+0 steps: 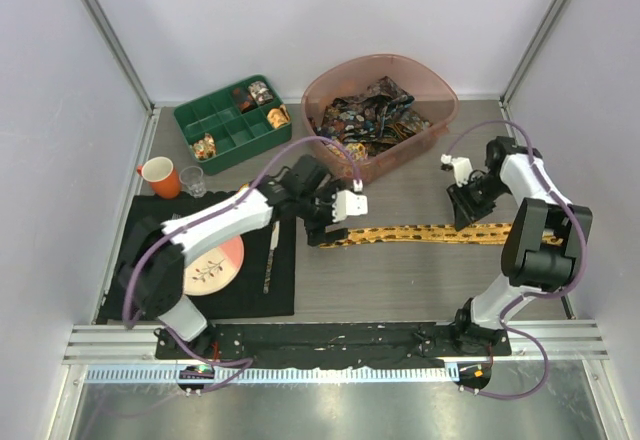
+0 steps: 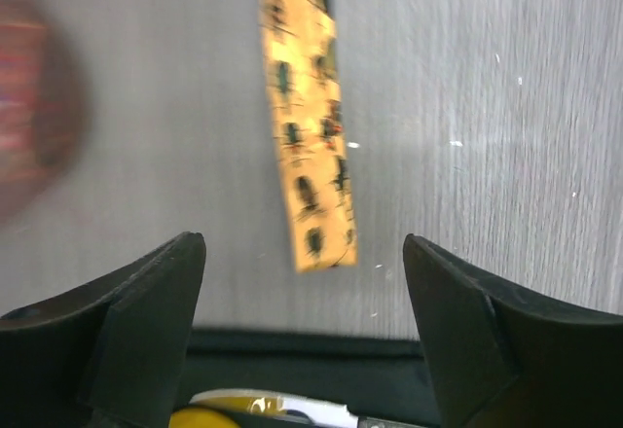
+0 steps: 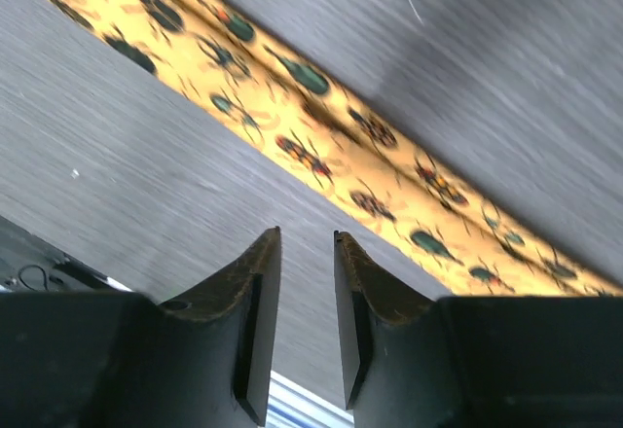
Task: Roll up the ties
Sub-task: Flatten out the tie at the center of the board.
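Observation:
A yellow-orange tie (image 1: 430, 232) with small dark spots lies flat and stretched across the table. My left gripper (image 1: 322, 228) hovers over its left end. In the left wrist view the narrow end of the tie (image 2: 310, 156) lies on the table below the tips of the wide-open left gripper (image 2: 304, 245). My right gripper (image 1: 465, 215) sits just above the tie's right part. In the right wrist view the tie (image 3: 321, 146) runs diagonally past the right gripper (image 3: 307, 238), whose jaws stand a narrow gap apart with nothing between them. Dark printed ties (image 1: 365, 115) fill the pink bin.
The pink bin (image 1: 440, 90) stands at the back centre, a green compartment tray (image 1: 215, 120) with trinkets to its left. An orange mug (image 1: 158, 175), a small glass (image 1: 193, 180) and a plate (image 1: 215, 265) sit on or by the black mat (image 1: 150, 300) on the left.

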Motion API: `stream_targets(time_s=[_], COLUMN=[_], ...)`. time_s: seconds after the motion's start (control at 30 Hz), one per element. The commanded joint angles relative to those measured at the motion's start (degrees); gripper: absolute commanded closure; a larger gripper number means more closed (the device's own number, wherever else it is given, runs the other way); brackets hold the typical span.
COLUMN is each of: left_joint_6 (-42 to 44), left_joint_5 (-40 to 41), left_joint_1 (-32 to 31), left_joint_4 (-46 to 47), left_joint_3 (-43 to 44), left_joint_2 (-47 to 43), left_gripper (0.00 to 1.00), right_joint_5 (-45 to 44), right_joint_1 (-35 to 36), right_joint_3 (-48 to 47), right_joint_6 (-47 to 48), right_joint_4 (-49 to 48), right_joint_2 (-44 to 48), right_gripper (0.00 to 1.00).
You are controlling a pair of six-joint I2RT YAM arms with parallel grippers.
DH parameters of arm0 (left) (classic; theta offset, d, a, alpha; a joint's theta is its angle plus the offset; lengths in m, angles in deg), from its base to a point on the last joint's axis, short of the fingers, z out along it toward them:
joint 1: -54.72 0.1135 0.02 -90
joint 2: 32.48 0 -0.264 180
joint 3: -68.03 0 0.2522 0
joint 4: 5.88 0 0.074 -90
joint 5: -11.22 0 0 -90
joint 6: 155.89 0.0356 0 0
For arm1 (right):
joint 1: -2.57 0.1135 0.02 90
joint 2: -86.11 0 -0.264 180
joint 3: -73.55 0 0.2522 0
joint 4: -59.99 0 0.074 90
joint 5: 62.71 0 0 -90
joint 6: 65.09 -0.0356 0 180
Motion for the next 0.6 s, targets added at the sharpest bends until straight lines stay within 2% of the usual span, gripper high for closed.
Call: stream_targets(time_s=[0.0,0.07,0.13,0.17,0.3,0.33,0.4,0.47,0.57], left_joint_6=[-6.4,-11.8,-17.1,-16.8,-15.0,-14.1,-12.0,-12.3,-11.4], left_joint_5=[-0.4,3.7,7.0,6.8,6.5,5.2,4.1,4.2,4.4], left_joint_1=[2.2,2.4,2.4,2.3,1.7,1.8,1.7,1.7,0.6], left_joint_4=[11.0,16.7,27.0,28.0,21.2,14.2,8.9,8.8,13.4], left_joint_3=[-4.5,-8.2,-13.1,-13.9,-12.7,-9.4,-6.5,-6.1,-9.3], left_joint_2=[-12.8,-16.7,-21.2,-22.1,-20.9,-18.7,-16.1,-14.4,-14.5], left_gripper=[0.11,0.06,0.06,0.04,0.0,0.0,0.0,0.0,0.0], right_joint_5=[0.3,-2.4,-4.4,-7.2,-12.4,-13.0,-14.3,-14.9,-15.2], right_joint_1=[4.2,5.4,5.7,5.7,4.0,3.3,0.5,-1.4,-3.5], right_joint_3=[1.3,2.3,3.7,4.2,8.7,9.2,10.0,10.4,10.7], right_joint_6=[-6.2,-6.7,-6.6,-6.3,-2.7,-1.1,0.2,2.8,6.5], right_joint_4=[-5.6,-7.7,-10.2,-11.0,-14.0,-14.1,-13.9,-13.5,-11.2], right_joint_2=[-1.7,-3.4,-5.9,-6.6,-7.7,-7.6,-7.4,-6.8,-4.5], right_gripper=[0.66,0.66,0.67,0.67,0.68,0.68,0.68,0.68,0.68])
